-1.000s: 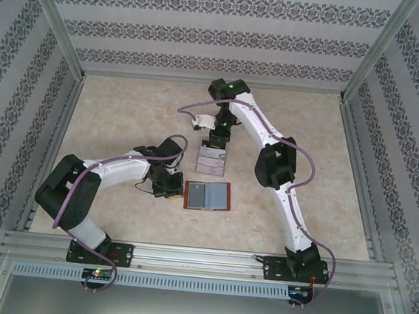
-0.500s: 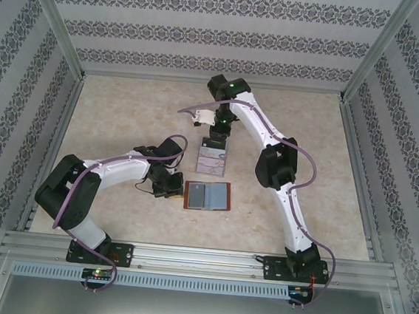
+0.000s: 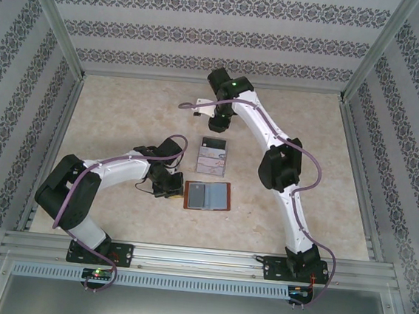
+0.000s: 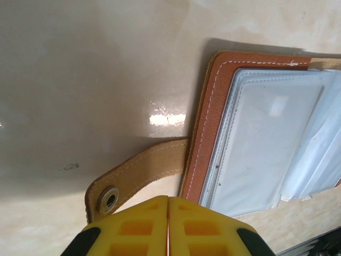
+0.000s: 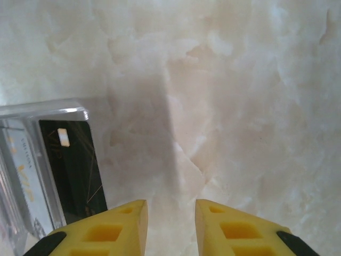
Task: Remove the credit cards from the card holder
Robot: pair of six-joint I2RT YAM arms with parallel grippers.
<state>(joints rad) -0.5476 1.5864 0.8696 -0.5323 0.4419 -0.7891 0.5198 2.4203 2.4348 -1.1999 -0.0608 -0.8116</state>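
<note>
Left gripper (image 4: 168,205): fingers pressed together, empty; strap tab (image 4: 139,178) just ahead.
Card holder (image 3: 207,195): open flat, just beyond that gripper, long axis running away from it.
Right gripper (image 5: 170,205): jaws parted, empty, beside clear tray (image 5: 53,108) holding credit cards (image 3: 211,159); farther from holder.

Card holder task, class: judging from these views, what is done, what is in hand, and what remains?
Done: cards lie in the clear tray, a dark card at its end. In hand: nothing; right gripper open and empty, left gripper shut beside the strap of the open holder. Left: I cannot tell whether its pockets hold more.
</note>
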